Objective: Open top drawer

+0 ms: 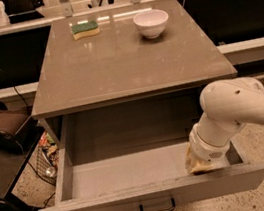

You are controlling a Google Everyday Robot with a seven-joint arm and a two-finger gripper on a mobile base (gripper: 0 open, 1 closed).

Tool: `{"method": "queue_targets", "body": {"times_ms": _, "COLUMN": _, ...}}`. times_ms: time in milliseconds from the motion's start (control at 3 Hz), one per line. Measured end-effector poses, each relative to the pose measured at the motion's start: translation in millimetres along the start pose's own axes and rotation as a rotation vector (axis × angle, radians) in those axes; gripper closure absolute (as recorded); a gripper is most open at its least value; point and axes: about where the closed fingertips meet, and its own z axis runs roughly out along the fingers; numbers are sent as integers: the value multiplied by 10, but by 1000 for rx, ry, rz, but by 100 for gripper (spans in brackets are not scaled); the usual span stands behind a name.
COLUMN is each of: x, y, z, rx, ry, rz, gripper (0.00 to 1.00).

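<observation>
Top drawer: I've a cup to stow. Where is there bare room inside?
In the top drawer, the floor is bare from the left wall across the middle. The right front corner is crowded: the hand sits there.

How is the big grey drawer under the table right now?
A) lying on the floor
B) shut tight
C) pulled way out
C: the top drawer is pulled far out from under the tabletop, showing its grey inside, and the gripper is down inside it by the front wall.
</observation>
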Motion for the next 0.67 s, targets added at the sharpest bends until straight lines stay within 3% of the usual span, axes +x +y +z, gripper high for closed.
{"method": "queue_targets", "body": {"times_ms": 333, "x": -129, "y": 269, "z": 43, "rx": -77, "ry": 12, "rz": -27, "gripper": 86}}
{"method": "queue_targets", "body": {"times_ms": 667, "x": -240, "y": 593, "z": -42, "rx": -162, "ry": 35, "rz": -56, "gripper": 62}}
